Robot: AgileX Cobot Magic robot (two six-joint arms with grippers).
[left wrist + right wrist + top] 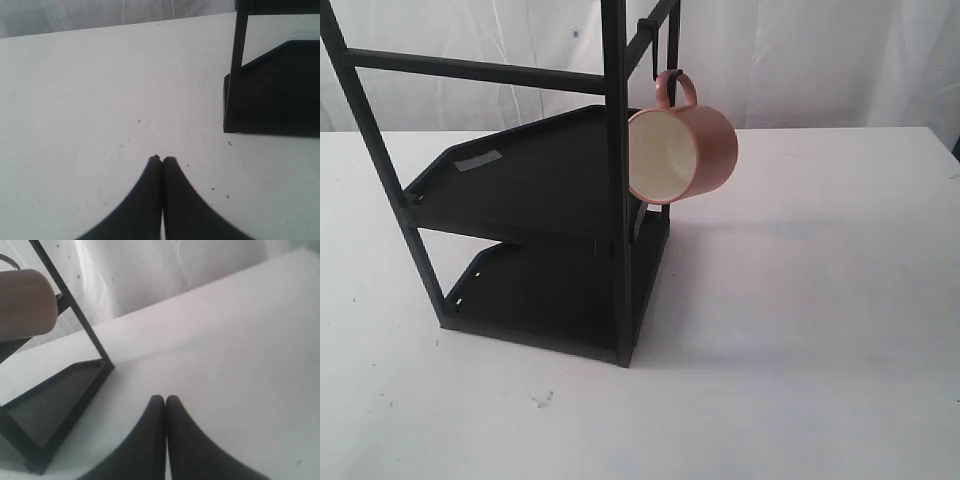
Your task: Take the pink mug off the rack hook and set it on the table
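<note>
The pink mug point(685, 150) hangs by its loop handle from the rack hook point(658, 62), a black J-shaped hook on the top bar of the black two-shelf rack point(545, 180). Its cream inside faces the exterior camera. The mug's side point(22, 302) shows blurred at one edge of the right wrist view. My right gripper point(165, 399) is shut and empty above the white table point(820, 300), apart from the mug. Over bare table beside the rack's base point(272, 95), my left gripper point(162, 160) is shut and empty. Neither gripper appears in the exterior view.
The rack stands on the table's left half, with two black shelves and upright posts point(618, 200). A small grey tape strip point(480, 161) lies on the upper shelf. White curtain hangs behind the table. White tabletop stretches to the right and front of the rack.
</note>
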